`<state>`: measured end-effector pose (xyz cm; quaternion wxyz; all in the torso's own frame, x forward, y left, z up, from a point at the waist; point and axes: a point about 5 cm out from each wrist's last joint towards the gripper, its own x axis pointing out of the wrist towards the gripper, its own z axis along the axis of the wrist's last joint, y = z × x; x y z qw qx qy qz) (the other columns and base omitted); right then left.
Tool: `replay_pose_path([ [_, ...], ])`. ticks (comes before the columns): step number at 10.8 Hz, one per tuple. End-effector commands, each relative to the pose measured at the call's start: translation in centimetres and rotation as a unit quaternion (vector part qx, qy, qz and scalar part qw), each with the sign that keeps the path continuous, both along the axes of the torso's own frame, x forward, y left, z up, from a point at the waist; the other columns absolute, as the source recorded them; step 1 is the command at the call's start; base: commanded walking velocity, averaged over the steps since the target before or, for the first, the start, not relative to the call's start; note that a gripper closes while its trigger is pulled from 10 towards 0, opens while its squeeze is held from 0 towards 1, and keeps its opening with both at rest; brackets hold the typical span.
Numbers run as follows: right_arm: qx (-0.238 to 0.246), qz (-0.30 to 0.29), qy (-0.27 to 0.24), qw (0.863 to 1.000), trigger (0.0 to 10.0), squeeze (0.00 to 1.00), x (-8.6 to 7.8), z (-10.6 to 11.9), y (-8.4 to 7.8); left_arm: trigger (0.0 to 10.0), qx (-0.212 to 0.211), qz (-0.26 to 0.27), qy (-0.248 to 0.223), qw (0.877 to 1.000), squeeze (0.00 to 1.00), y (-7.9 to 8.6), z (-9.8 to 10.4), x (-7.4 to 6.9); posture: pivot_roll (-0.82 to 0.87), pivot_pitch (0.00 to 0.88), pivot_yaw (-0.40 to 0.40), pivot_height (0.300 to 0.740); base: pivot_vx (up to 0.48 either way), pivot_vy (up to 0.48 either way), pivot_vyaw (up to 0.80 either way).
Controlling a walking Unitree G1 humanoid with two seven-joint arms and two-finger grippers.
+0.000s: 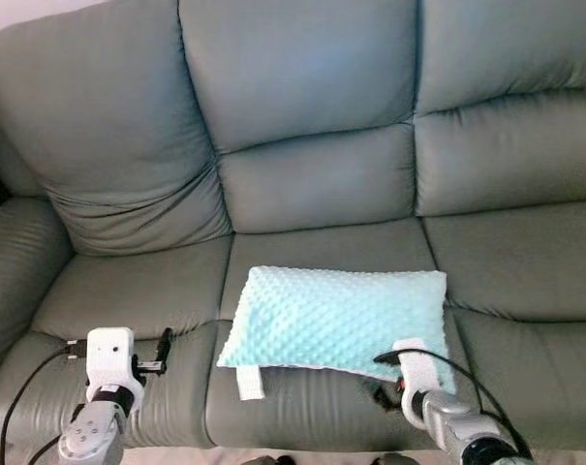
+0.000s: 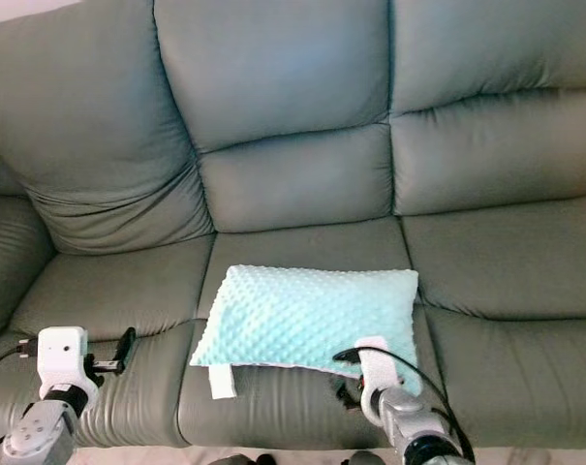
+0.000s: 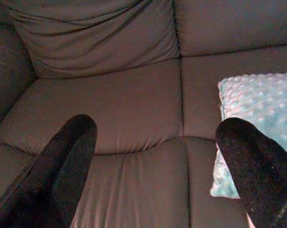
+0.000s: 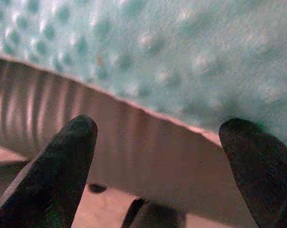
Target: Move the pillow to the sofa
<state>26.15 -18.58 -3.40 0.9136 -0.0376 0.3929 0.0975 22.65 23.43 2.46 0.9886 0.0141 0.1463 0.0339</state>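
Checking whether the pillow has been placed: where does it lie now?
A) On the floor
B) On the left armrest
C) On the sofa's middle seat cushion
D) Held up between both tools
C: the pillow lies flat on the sofa's middle seat cushion, both tools open.

Left gripper (image 3: 157,142) and right gripper (image 4: 160,142) fingers spread.

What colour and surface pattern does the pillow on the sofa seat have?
The soft rectangular pillow is pale mint green with raised dots, clearest in the left eye view.
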Motion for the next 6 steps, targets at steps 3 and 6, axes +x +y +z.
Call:
replay_pose_path([
  [3, -0.043, -0.037, -0.035, 0.998, 10.0, 0.3, 0.8, 0.7, -1.3, 10.0, 0.019, 0.005, 0.012, 1.0, 0.0, 1.1, 0.0, -0.5, -0.08, 0.197, 0.226, 0.74, 0.0, 0.0, 0.0],
  [6, -0.05, -0.042, -0.041, 0.997, 10.0, 0.23, 0.9, 0.9, -1.6, 10.0, 0.021, 0.003, 0.016, 1.0, 0.0, 1.0, -0.1, -0.5, -0.09, 0.192, 0.227, 0.74, 0.0, 0.0, 0.0],
])
